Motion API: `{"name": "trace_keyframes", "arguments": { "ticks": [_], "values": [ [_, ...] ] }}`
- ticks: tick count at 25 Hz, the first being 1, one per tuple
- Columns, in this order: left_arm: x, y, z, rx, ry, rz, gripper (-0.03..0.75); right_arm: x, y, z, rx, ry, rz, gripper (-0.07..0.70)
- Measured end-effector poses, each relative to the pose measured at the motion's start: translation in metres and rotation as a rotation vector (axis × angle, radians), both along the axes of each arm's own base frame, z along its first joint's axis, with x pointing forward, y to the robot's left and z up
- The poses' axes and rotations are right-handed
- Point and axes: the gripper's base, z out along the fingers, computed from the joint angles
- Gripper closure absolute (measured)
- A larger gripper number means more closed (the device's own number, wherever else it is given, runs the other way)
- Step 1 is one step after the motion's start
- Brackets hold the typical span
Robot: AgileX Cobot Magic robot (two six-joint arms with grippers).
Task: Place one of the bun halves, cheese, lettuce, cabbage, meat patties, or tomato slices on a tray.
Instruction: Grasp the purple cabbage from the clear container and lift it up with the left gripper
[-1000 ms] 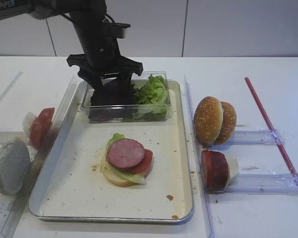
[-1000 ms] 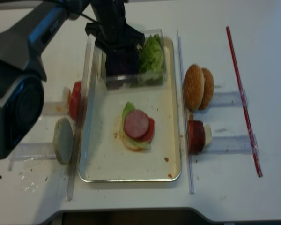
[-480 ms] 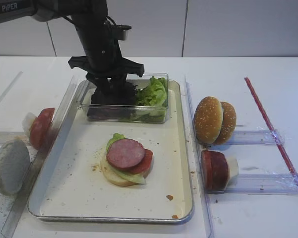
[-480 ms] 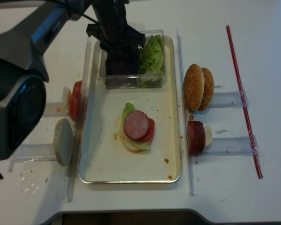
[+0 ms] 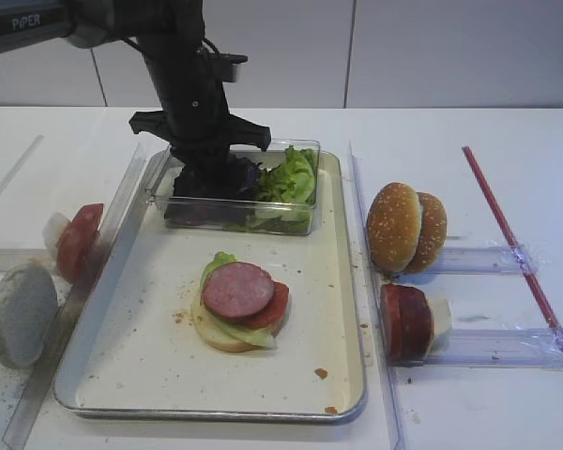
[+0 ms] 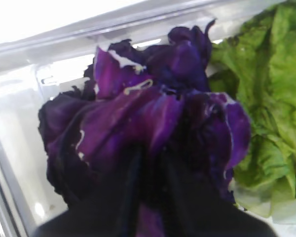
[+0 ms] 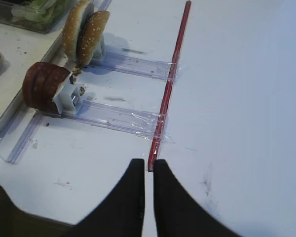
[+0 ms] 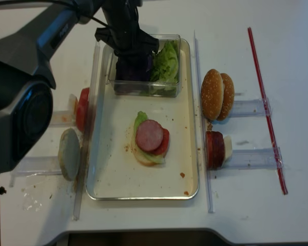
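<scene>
White table (image 5: pixel 450 141) w/ tray (image 5: pixel 342 281) (silver-rimmed), red strip (image 5: pixel 521 253).

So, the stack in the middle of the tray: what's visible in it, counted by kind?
bun half: 1
lettuce: 1
tomato slice: 1
meat patty: 1
Total: 4

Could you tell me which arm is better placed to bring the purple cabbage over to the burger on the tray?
The left. Its tool is already down in the clear box, closed on the cabbage, just behind the burger. The right tool sits shut over bare table beyond the red strip.
</scene>
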Motion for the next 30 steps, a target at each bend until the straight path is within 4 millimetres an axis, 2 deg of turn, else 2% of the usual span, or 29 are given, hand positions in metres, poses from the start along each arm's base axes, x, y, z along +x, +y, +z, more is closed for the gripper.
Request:
{"name": "trace_keyframes", "arguments": {
  "ticks": [5,14,24,30],
  "values": [
    [0.0,0.0,-0.001,0.004,0.0,0.0,0.695,0.0,0.0,0.0,0.0,0.0,0.0,0.553],
    [-0.001,0.001,0.005,0.001,-0.012,-0.001,0.703,0.0,0.0,0.0,0.0,0.0,0.0,0.553],
    [-0.008,0.004,0.036,-0.024,-0.07,0.002,0.703,0.0,0.0,0.0,0.0,0.0,0.0,0.553],
    [-0.011,0.005,0.046,-0.034,-0.087,0.002,0.704,0.0,0.0,0.0,0.0,0.0,0.0,0.553]
  ]
}}
